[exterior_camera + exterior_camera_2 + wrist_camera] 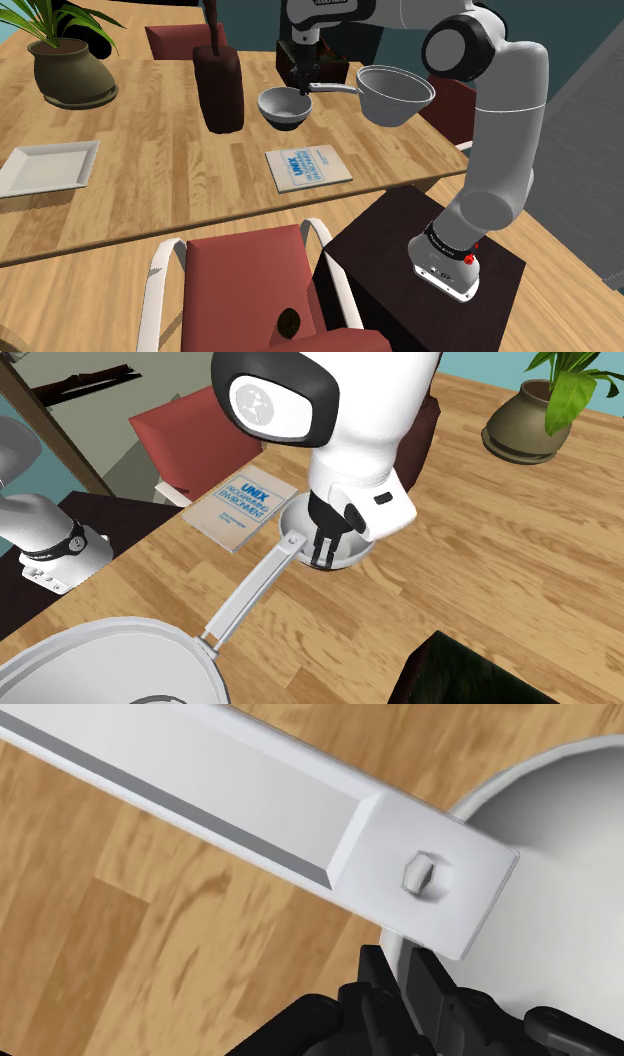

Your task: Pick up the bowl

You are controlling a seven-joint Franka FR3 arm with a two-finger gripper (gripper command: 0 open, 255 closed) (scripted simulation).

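At the shoulder view's upper centre, the black jaws gripped the rim of the round grey-white bowl [284, 108], which apparently rested on the wooden bench [180, 170], not yet lifted.

The white arm [510, 130] is standing up from its base [445, 265], folding at the elbow and reaching toward the shoulder view's left. Its wrist is pointing the jaws straight down at the worktop [180, 170]. The two black fingers [375, 989] are sitting close together, pinching the rim of the bowl [285, 108] between them.
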